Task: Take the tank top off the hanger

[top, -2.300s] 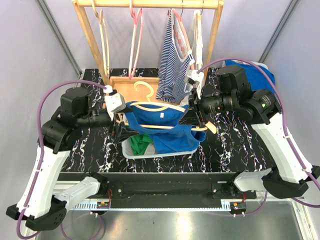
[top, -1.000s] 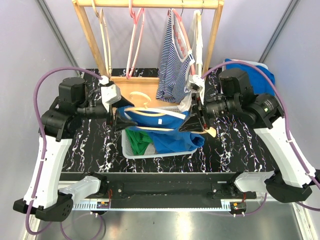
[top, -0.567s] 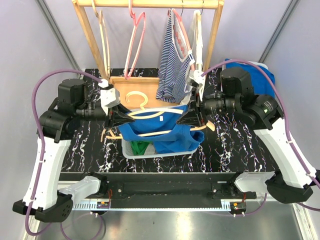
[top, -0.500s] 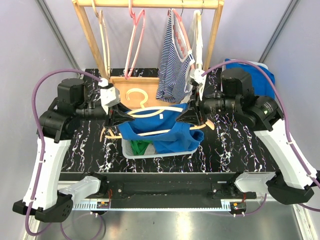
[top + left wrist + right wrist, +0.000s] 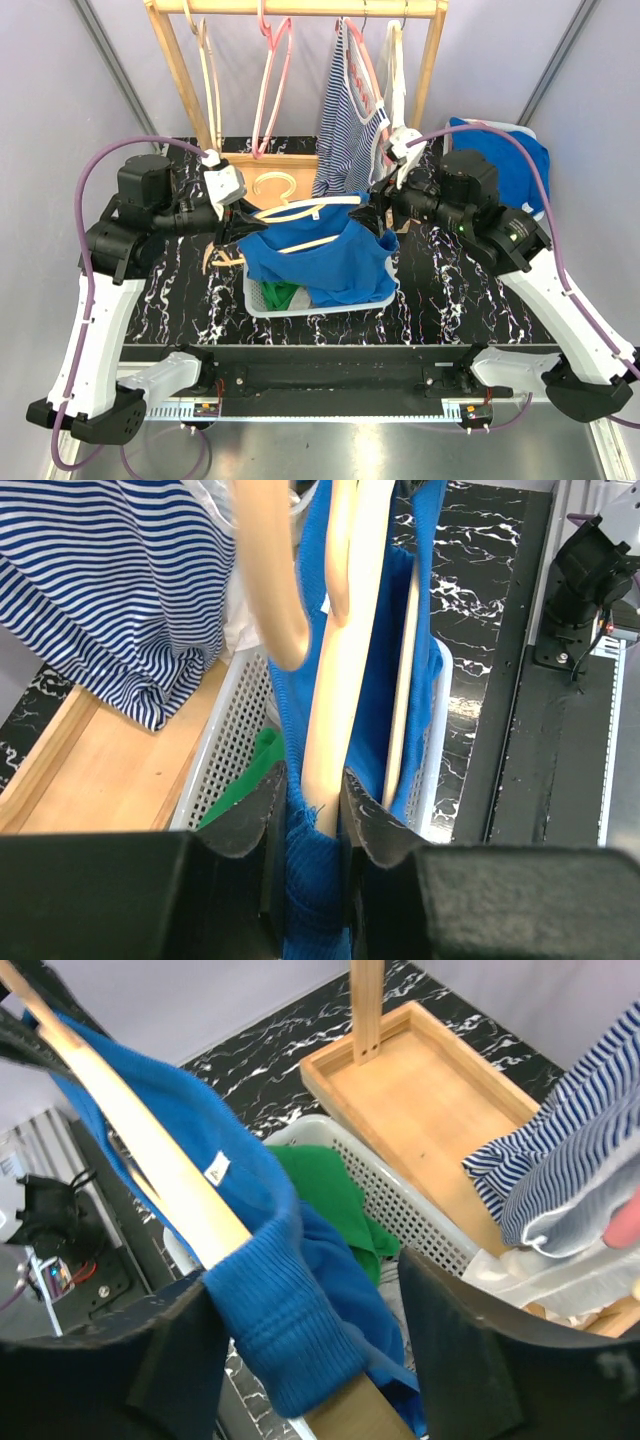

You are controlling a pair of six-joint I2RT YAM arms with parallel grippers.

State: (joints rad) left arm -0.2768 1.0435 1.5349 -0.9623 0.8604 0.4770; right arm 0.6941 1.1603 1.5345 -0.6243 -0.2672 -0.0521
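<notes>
The blue tank top (image 5: 322, 262) was on a pale wooden hanger (image 5: 300, 212), held in the air just above the white basket (image 5: 258, 305), with its lower edge drooping over the right half of the basket. The left jaws, above the basket's left rear corner, were nearly closed and pinched one end of the hanger, with a fold of the blue fabric caught in with the wood. The right jaws, above the basket's right rear corner, stood wide apart around the hanger's other end. The ribbed blue shoulder there lay between them, and I could not tell whether either side pressed on it. A green cloth (image 5: 281, 295) lay inside the basket, showing at its left beneath the blue fabric. The basket sat on a black marbled tabletop (image 5: 450, 290). Just behind it lay a shallow wooden tray (image 5: 262, 170), and beyond that stood a wooden rack (image 5: 180, 70) with a striped top (image 5: 345, 130) hanging behind the basket's right side.
</notes>
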